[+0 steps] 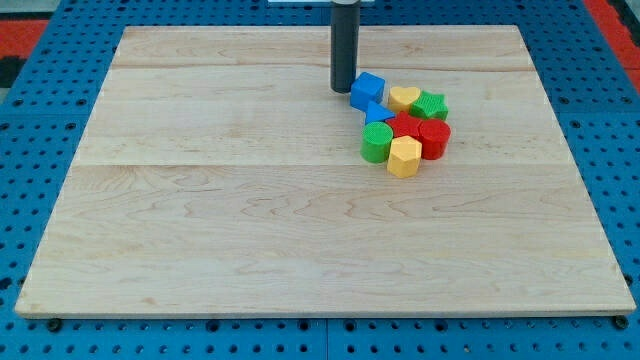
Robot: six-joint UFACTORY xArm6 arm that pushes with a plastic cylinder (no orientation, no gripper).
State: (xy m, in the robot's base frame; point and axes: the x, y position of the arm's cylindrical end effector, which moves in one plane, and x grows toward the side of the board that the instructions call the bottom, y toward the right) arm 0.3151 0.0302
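My tip (343,90) stands on the wooden board (250,220) near the view's top, just left of a blue cube (367,90), touching it or nearly so. Right of the cube lie a yellow heart-shaped block (404,98) and a green star-shaped block (431,104). Below the cube sits a second, smaller blue block (377,113). A red star-shaped block (405,125) and a red cylinder (435,139) follow. At the cluster's lower edge are a green cylinder (377,144) and a yellow hexagonal block (404,156). All the blocks huddle together.
The board lies on a blue perforated surface (30,180). Its top edge runs behind my rod's upper part. A red area (25,25) shows in the view's top corners.
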